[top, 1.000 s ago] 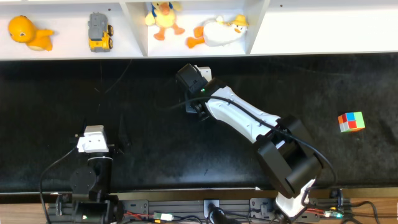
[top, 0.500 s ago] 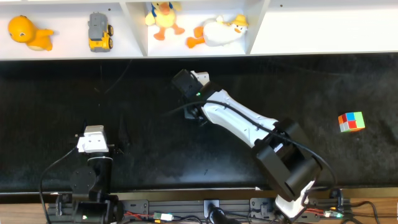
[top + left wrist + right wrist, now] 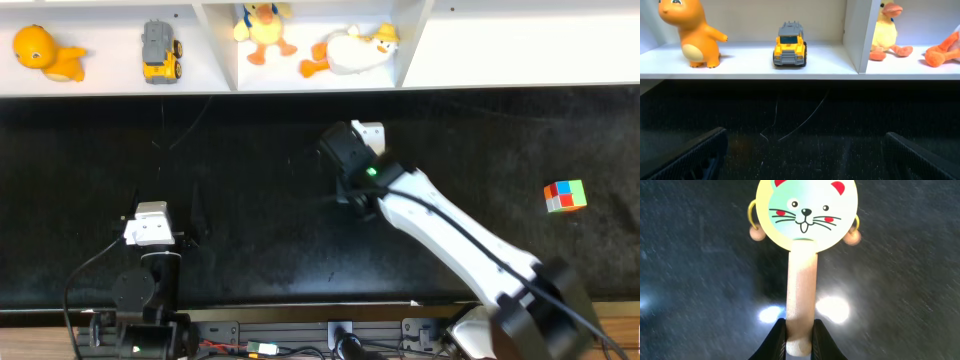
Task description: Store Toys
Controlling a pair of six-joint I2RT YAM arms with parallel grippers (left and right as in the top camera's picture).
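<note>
Right jaws grip the cat-face rattle [image 3: 806, 210], clear in the wrist view

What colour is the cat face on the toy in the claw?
The cat rattle has a pale green face with red ears; clearest in the right wrist view.

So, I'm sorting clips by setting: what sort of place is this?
Probably a robot lab bench set up for toy tidying: a black mat, a white shelf holding a toy truck and duck, and loose cables along the near edge.
</note>
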